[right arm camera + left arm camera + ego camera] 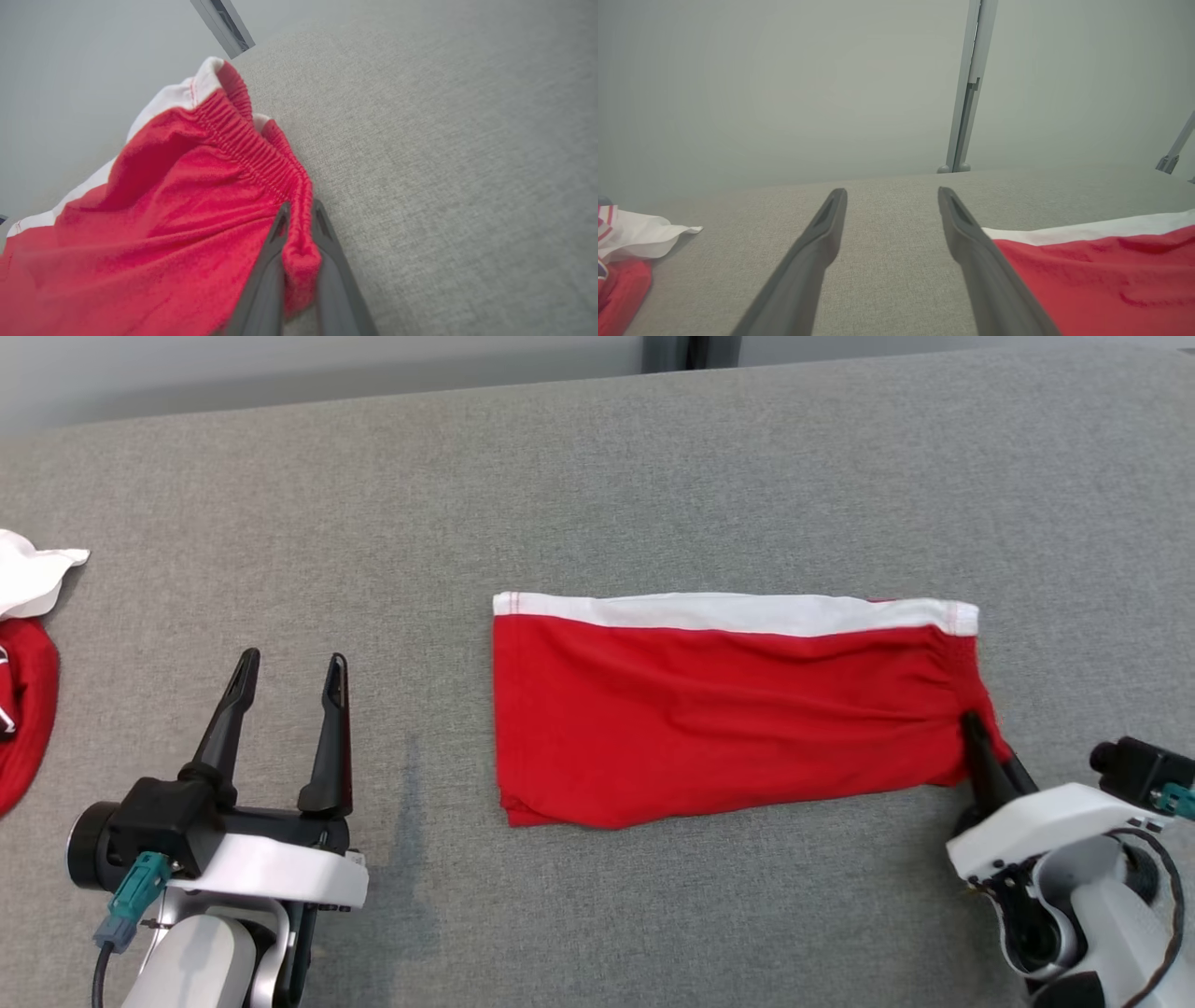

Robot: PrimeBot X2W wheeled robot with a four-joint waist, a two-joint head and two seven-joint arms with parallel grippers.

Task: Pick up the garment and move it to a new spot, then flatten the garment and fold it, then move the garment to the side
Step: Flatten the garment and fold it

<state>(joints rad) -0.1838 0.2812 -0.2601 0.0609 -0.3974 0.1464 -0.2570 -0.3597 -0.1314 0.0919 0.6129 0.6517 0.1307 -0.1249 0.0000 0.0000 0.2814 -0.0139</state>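
Observation:
The garment (719, 709) is a red pair of shorts with a white band along its far edge, folded into a long rectangle on the grey table (597, 485). My right gripper (971, 723) is shut on the garment's elastic waistband at its right near corner; in the right wrist view the gathered red hem (299, 219) is pinched between the two fingers of the gripper (299, 210). My left gripper (291, 661) stands open over bare cloth to the left of the garment, nothing between its fingers. The left wrist view has that gripper (892, 191) with the garment (1101, 275) at lower right.
Another red and white piece of clothing (23, 644) lies bunched at the table's far left edge, also in the left wrist view (626, 252). A grey post (969, 84) rises behind the table's far edge. Bare grey surface lies between the two garments.

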